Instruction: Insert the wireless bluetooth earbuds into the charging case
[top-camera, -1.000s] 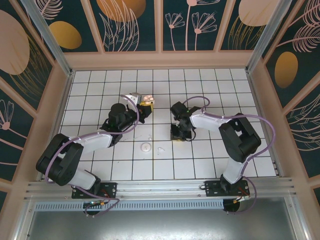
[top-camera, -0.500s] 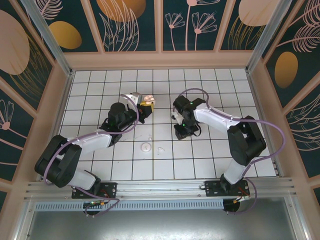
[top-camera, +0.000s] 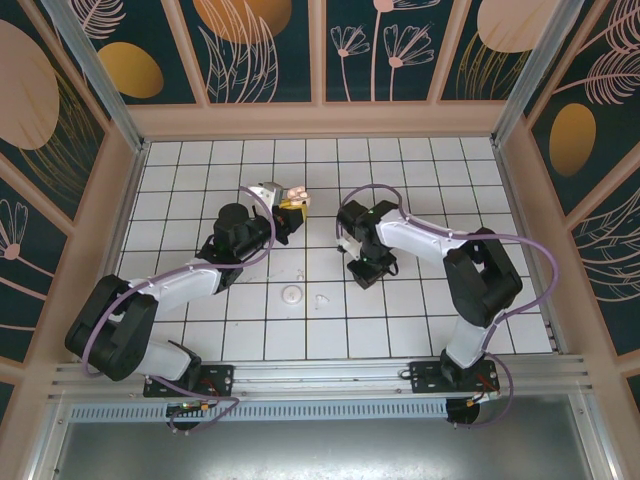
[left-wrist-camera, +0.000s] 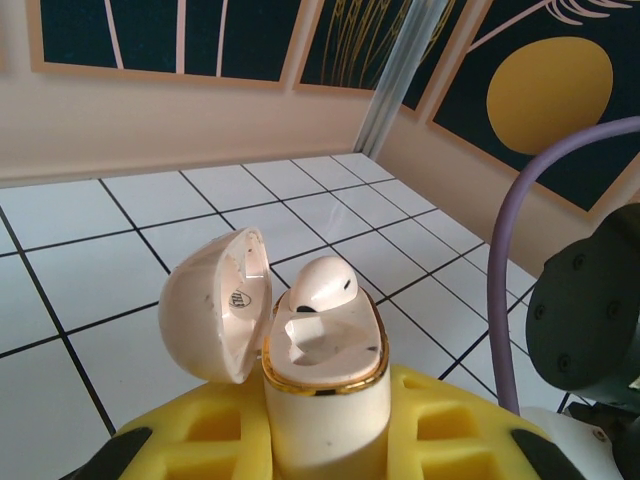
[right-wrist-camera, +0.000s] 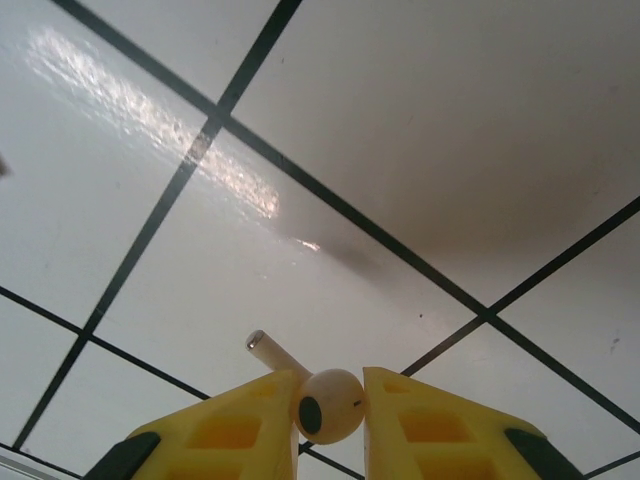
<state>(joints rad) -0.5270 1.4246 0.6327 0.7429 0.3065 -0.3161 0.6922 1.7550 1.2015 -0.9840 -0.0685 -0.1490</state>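
Case (left-wrist-camera: 325, 350) is clenched in left jaws, held up off the table (right-wrist-camera: 420, 150), lid open, one earbud (left-wrist-camera: 322, 285) already in its slot. Second earbud (right-wrist-camera: 328, 405) is pinched in right jaws, low over table, well right of case, not yet inserted. Versus a second ago: right arm's elbow has swung, and case has shifted slightly farther away.

**Earbud pinched above the tiles**

The right pincer (right-wrist-camera: 333, 388) has its two yellow fingers (right-wrist-camera: 240, 428) closed on a pale cream earbud (right-wrist-camera: 330, 408). A dark oval spot on the earbud's round head faces the camera, and the stem slants up-left to a silvery tip. Behind lies the white tiled tabletop (right-wrist-camera: 450, 120), crossed by dark grout lines (right-wrist-camera: 190, 165), with a bright glare streak (right-wrist-camera: 150, 115) at upper left.
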